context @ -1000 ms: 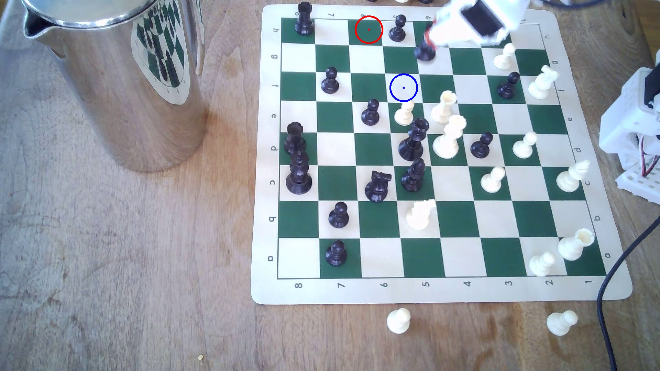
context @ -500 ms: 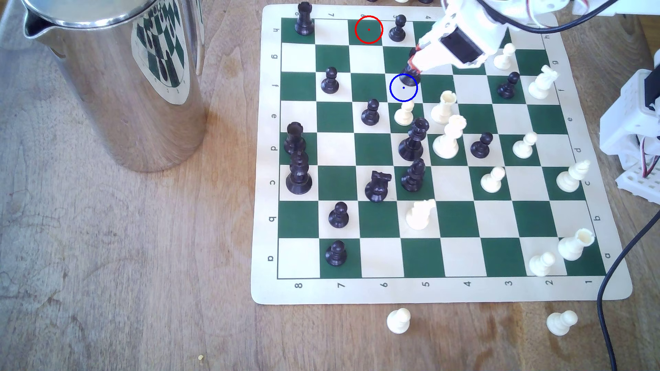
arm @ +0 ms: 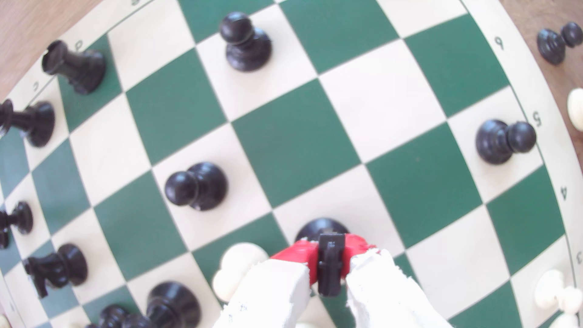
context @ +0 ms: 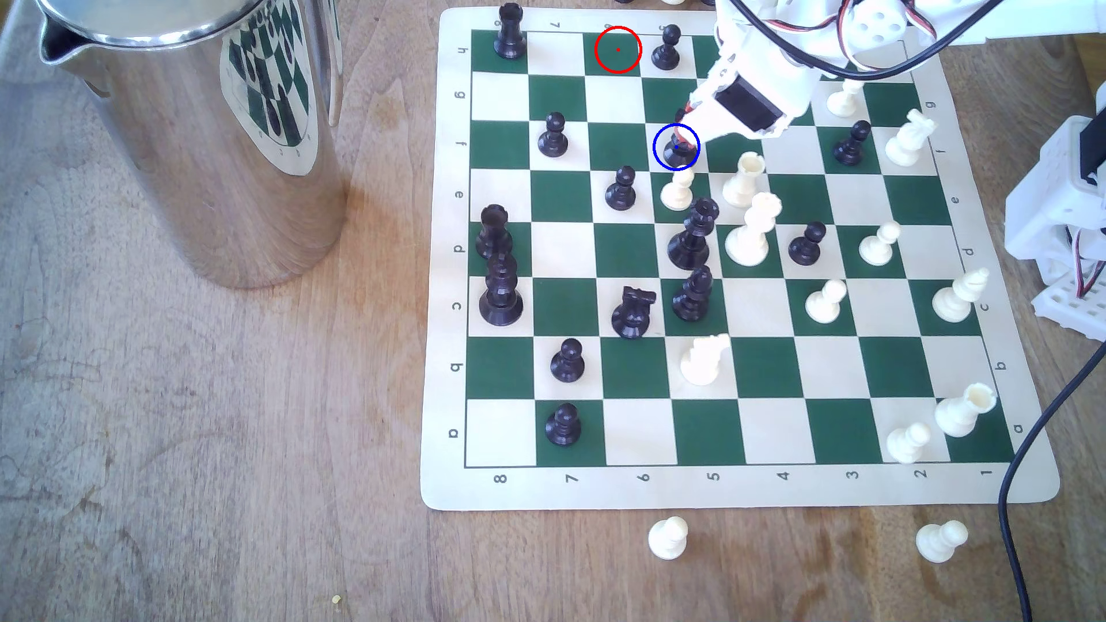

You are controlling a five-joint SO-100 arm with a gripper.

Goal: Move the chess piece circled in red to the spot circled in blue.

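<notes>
My gripper is shut on the chess piece circled in red, a small black knight. The knight's round base lies inside the spot circled in blue, a cream square; I cannot tell whether it touches the board. In the wrist view the red pads of the gripper clamp the knight by its head, with its base over the cream square. The red ring marks a green square with nothing on it.
A white pawn stands one square nearer than the blue ring, beside a white rook. A black pawn sits beside the red ring. A steel jug stands at the exterior view's left. A black cable runs along the exterior view's right.
The gripper has carried the knight down and toward the exterior view's left, from about one square away into the blue ring. No other piece has moved.
</notes>
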